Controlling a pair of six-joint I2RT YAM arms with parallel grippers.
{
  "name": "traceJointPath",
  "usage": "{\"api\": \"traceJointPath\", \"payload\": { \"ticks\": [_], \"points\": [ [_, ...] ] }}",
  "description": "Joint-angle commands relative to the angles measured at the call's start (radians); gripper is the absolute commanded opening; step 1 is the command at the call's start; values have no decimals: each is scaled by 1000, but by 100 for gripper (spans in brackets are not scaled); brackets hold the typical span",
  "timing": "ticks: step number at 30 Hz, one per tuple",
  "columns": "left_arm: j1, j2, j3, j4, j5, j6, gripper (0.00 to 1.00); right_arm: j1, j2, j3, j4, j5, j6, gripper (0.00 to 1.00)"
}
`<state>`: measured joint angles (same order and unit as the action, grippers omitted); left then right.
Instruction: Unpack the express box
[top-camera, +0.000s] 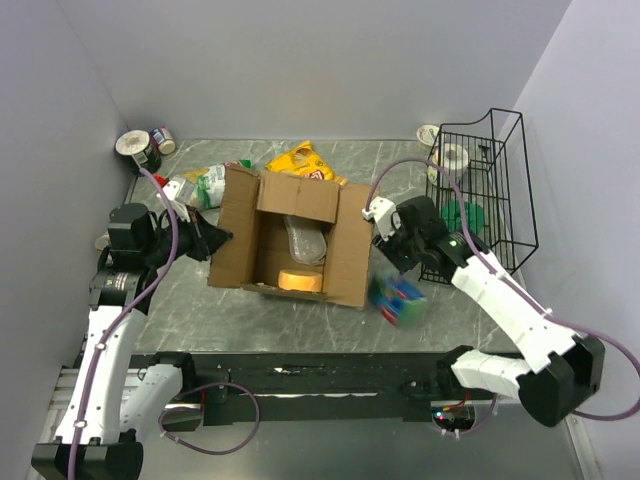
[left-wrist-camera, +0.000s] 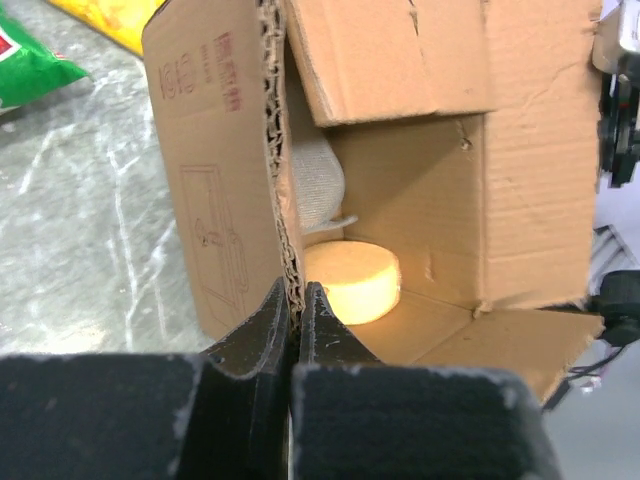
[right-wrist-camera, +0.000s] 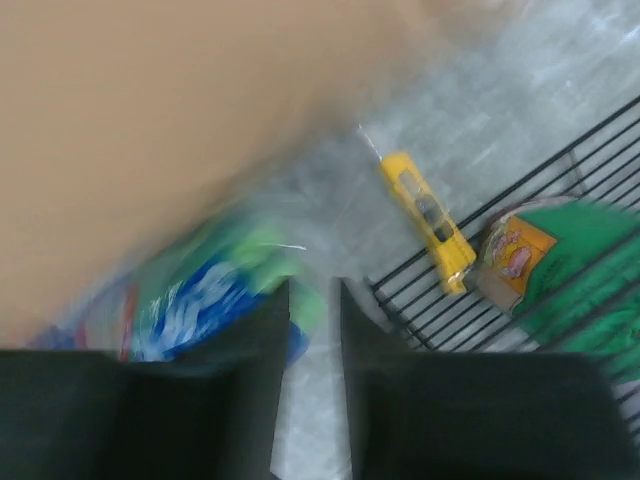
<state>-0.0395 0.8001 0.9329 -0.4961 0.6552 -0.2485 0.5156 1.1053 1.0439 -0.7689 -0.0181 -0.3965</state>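
The express box (top-camera: 235, 235) stands open mid-table with its flaps spread. It also shows in the left wrist view (left-wrist-camera: 520, 150) and as a brown blur in the right wrist view (right-wrist-camera: 150, 120). Inside lie a yellow round disc (top-camera: 300, 281) (left-wrist-camera: 350, 280) and a grey item (top-camera: 305, 238) (left-wrist-camera: 315, 180). My left gripper (top-camera: 222, 240) (left-wrist-camera: 296, 295) is shut on the edge of the box's left flap. My right gripper (top-camera: 385, 250) (right-wrist-camera: 313, 300) is open and empty by the box's right flap. A blurred green-blue packet (top-camera: 398, 298) (right-wrist-camera: 210, 290) is just below it, beside the box.
A black wire basket (top-camera: 500, 200) (right-wrist-camera: 560, 190) at the right holds a green packet (top-camera: 462, 215) (right-wrist-camera: 570, 270). A yellow utility knife (right-wrist-camera: 428, 215) lies at its edge. A yellow snack bag (top-camera: 300, 160), green bag (top-camera: 205, 185) and cans (top-camera: 140, 150) sit behind the box.
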Motion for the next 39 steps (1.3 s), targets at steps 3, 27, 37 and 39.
{"api": "traceJointPath", "payload": {
  "ticks": [3, 27, 37, 39],
  "points": [
    [6, -7, -16, 65, 67, 11, 1, -2, 27, 280, -147, -33, 42, 59],
    [89, 24, -74, 28, 99, -294, 1, 416, 618, 466, 255, 150, 153, 71],
    [122, 48, -195, 57, 147, -302, 1, 373, 863, 450, 256, 173, 154, 86],
    [121, 53, -189, 59, 153, -293, 1, 367, 902, 432, 276, 207, 136, 83]
  ]
}}
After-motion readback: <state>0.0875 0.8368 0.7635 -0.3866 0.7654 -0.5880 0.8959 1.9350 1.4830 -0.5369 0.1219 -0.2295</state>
